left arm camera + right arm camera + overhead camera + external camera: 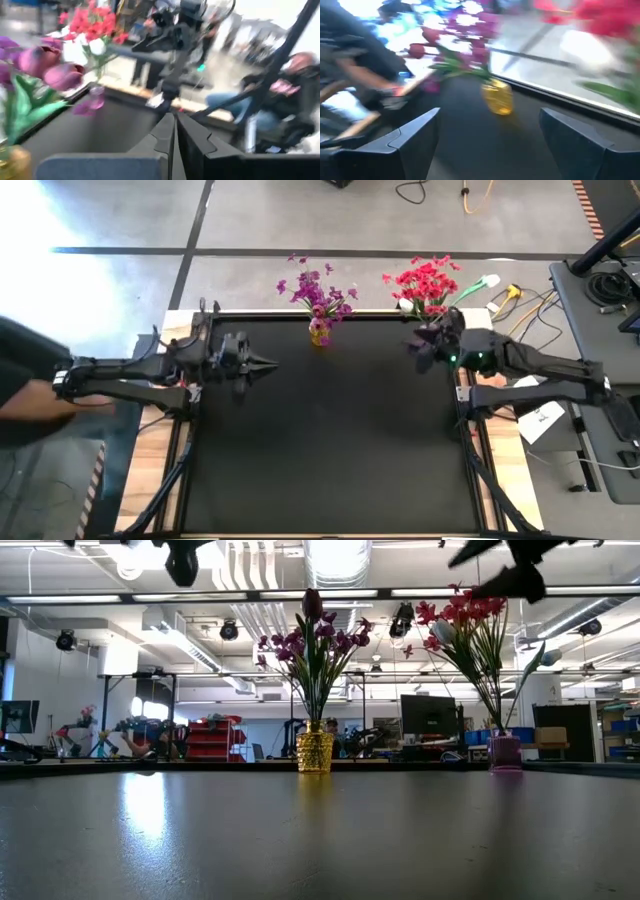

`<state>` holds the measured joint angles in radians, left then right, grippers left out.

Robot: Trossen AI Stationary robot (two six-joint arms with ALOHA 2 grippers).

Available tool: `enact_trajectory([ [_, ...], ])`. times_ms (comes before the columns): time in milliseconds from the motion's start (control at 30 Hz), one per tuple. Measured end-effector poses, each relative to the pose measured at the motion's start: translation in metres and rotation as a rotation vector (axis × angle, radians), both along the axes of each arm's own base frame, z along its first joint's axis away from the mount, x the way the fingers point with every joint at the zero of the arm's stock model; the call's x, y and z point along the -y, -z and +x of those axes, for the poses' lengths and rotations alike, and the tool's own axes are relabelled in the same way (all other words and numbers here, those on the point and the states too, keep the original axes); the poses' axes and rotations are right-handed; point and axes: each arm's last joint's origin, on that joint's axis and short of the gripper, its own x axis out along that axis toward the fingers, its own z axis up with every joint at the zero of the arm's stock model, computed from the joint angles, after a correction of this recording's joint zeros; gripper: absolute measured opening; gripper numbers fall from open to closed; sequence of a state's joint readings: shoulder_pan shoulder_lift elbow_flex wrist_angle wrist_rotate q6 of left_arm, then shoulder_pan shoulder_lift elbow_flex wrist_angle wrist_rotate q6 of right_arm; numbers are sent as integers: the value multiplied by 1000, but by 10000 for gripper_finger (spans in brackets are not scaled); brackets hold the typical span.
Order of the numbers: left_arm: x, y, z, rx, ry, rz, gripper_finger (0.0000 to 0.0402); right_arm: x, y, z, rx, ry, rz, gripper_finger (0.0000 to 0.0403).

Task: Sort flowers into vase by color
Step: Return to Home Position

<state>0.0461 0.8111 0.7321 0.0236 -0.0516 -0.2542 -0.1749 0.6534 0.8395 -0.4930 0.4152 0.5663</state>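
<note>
Black matte tabletop (pixel 330 440) is bearing two vases at its far edge: purple-magenta flowers (pixel 316 290) are standing in the yellow textured glass vase (pixel 314 752) mid-edge, red flowers (pixel 425 280) and a white tulip (pixel 487 281) in the small violet vase (pixel 505 752) rightward. The left gripper (pixel 174 131) is hovering at the left, fingers pressed together; the right gripper (pixel 420 348) is hanging near the violet vase, fingers spread wide.

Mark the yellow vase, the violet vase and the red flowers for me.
yellow vase (pixel 314 752): low view, middle of its textured body.
violet vase (pixel 505 752): low view, middle of its front wall.
red flowers (pixel 425 280): high view, centre of the blossom cluster.
</note>
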Motion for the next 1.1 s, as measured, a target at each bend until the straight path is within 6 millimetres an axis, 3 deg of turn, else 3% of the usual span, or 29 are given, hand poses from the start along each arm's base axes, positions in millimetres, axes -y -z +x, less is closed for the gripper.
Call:
enact_trajectory([
  [133, 3, 32, -8, 106, 151, -77, 14, -20, -8, 13, 93, -160, -69, 324],
  [267, 6, 58, -17, 74, 231, -103, 5, -42, -23, 15, 218, -402, -135, 301],
  [433, 6, 71, -21, 51, 222, -195, 3, -62, -38, 9, 345, -617, -250, 171],
  [533, 6, 76, -20, 29, 217, -237, 5, -65, -41, 1, 384, -636, -203, 86],
  [633, 6, 81, -16, 0, 215, -211, 5, -63, -40, -7, 373, -636, -178, 26],
  [733, 5, 84, -11, -27, 202, -220, 5, -63, -37, -9, 353, -633, -114, 17],
  [833, 2, 88, -5, -44, 82, -167, 5, -63, -34, -7, 360, -614, -3, 22],
  [1000, 0, 83, -5, -1, 37, 35, 5, -68, -23, -1, 276, -792, -159, 22],
  [1100, 0, 76, -11, 45, 36, 126, 5, -63, -16, -20, 303, -795, -195, 23],
])
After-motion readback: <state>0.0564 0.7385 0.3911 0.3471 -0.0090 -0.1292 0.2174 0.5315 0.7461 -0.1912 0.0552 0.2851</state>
